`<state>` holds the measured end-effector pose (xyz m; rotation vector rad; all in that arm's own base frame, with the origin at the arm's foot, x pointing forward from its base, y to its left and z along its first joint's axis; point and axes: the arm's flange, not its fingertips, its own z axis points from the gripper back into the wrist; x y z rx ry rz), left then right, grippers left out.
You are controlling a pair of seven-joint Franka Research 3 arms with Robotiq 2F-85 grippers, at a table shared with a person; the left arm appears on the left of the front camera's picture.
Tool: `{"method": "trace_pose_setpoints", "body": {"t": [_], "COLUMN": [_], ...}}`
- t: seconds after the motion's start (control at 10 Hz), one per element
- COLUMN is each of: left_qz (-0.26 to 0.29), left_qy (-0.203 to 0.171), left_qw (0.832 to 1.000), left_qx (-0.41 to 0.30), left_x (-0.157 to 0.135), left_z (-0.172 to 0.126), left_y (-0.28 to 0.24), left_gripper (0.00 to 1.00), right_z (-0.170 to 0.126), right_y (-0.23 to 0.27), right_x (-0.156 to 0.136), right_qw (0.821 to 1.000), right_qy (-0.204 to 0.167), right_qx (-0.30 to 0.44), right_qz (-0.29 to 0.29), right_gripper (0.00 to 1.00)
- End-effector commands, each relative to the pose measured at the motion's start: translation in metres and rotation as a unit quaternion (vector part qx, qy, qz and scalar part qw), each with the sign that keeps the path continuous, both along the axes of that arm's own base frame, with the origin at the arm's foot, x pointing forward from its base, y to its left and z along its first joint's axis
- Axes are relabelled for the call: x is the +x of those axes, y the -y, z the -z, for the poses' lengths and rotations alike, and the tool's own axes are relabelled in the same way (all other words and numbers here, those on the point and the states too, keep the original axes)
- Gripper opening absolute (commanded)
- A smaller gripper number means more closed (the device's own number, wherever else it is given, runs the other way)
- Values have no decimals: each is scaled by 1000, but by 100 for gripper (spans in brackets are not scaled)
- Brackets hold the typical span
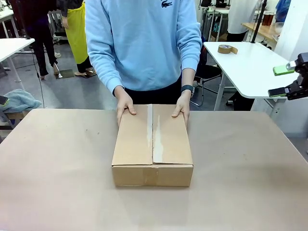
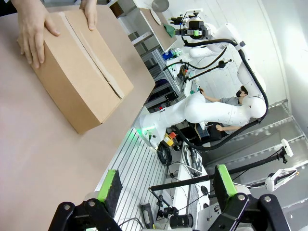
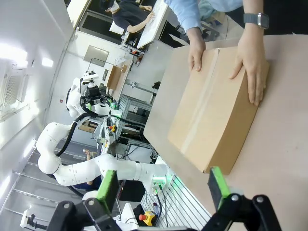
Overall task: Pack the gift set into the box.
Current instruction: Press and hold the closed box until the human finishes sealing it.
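Box [image 1: 152,144] closed, hands [image 1: 124,103] on far edge; left pincer [image 2: 164,183], right pincer [image 3: 162,184] gape empty.

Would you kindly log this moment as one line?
box: flaps shut, on table | person's hands: on box's far corners | left end effector: open, off box | right end effector: open, off box

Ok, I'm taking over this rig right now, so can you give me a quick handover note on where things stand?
Left tool: open, empty, away from the box.
Right tool: open, empty, raised off the right side of the table.
Box: mid-table, top flaps shut; the person holds its far corners with one hand and the other hand.
Done: box closed. Whether the gift set is inside cannot be told.
Left: probably check the contents, then seal.
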<state>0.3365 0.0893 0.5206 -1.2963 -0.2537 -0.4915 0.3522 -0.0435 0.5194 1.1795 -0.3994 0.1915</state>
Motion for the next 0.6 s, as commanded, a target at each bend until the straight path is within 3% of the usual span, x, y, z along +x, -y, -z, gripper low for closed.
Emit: {"method": "trace_pose_setpoints", "body": {"t": [0.0,0.5], "left_qz": [3,3], "left_qy": [0,0], "left_qw": [1000,1000], "left_qx": [7,7], "left_x": [-3,-3], "left_z": [2,2], "left_y": [0,0], "left_gripper": [100,100], "right_z": [0,0], "right_y": [-2,-2], "right_x": [1,1], "right_qw": [1000,1000], "right_qy": [9,9], "right_qx": [11,11], "right_qz": [1,1], "right_gripper": [100,100]}}
